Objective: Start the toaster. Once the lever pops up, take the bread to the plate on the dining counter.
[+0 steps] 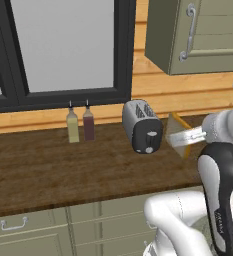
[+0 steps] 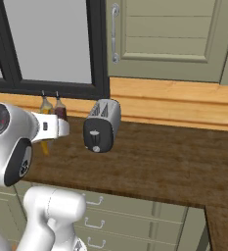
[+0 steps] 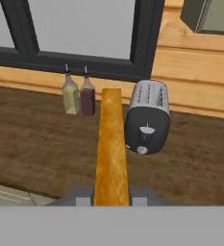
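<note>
Hand (image 3: 111, 199) hovering level above the bench (image 3: 36, 144), clamping the bread (image 3: 111, 144) edge-on (crust toward camera); toaster (image 3: 147, 117) sitting just beside the slice, by two bottles (image 3: 79, 95).

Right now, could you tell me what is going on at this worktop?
The gripper is shut on the bread, holding the slice edge-on in the air in front of the toaster. The toaster stands on the dark wood worktop, with two slim bottles beside it under the window.
</note>
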Motion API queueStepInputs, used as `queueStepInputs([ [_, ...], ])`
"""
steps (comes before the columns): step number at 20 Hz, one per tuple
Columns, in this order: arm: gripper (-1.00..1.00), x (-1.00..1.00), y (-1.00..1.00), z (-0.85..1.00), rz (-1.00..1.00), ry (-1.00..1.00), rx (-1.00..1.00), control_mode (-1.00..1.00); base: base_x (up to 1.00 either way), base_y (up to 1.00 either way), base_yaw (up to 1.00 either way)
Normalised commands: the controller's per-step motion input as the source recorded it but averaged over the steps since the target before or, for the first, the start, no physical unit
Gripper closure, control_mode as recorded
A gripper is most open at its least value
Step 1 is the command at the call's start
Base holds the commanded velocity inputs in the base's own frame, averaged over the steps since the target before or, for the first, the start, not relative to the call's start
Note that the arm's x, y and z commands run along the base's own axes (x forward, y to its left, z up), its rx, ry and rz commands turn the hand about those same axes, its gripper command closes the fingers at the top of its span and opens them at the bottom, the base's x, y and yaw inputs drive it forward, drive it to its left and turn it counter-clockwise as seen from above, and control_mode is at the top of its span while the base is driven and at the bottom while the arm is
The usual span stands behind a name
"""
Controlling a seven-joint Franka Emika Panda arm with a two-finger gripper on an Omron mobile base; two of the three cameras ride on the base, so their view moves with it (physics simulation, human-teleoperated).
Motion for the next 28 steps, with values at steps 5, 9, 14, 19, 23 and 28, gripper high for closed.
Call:
queueStepInputs([
  [5,1.0,-0.2,0.34,-0.17,0.38,-0.02,-0.03,-1.0,0.0,0.0,0.0],
  [9,1.0,0.08,0.0,0.01,-0.08,0.0,0.0,-1.0,0.0,0.0,0.0],
  [14,1.0,0.03,-0.01,0.0,-0.35,0.05,0.0,-1.0,0.0,0.0,0.0],
  [19,1.0,0.0,-0.15,0.0,-0.51,0.1,0.0,-1.0,0.0,0.0,0.0],
  [23,1.0,0.03,-0.28,0.0,-0.2,0.11,0.01,-1.0,0.0,0.0,0.0],
  [28,1.0,0.0,-0.33,0.0,0.0,0.02,0.03,-1.0,0.0,0.0,0.0],
])
